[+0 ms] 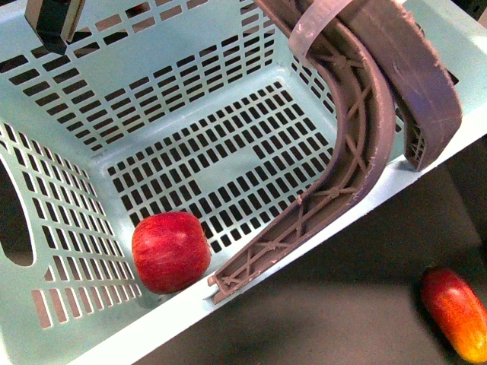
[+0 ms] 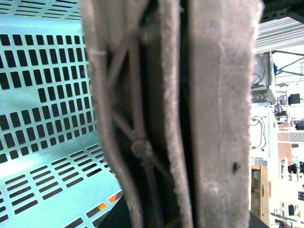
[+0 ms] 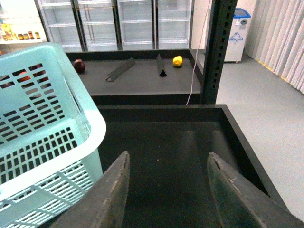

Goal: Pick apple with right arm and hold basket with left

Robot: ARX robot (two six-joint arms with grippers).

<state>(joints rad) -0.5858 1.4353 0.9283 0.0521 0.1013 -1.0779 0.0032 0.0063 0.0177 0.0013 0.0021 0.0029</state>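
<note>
The light teal basket (image 1: 190, 91) fills the front view, seen from above. The red apple (image 1: 170, 252) lies on its slotted floor in the near left corner. Its two brown-mauve handles (image 1: 365, 114) curve up out of the frame at the top right. In the left wrist view the handles (image 2: 213, 118) fill the picture. My left gripper is shut on them and its fingers are hidden. My right gripper (image 3: 166, 161) is open and empty. It hangs over a dark tray (image 3: 190, 137) just beside the basket's rim (image 3: 90, 114).
An elongated red-and-yellow fruit (image 1: 456, 312) lies on the dark surface outside the basket, at the near right. A dark gripper-like part (image 1: 53, 23) shows at the top left edge. A far shelf holds a dark red fruit (image 3: 79, 65), a yellow fruit (image 3: 177, 61) and dividers.
</note>
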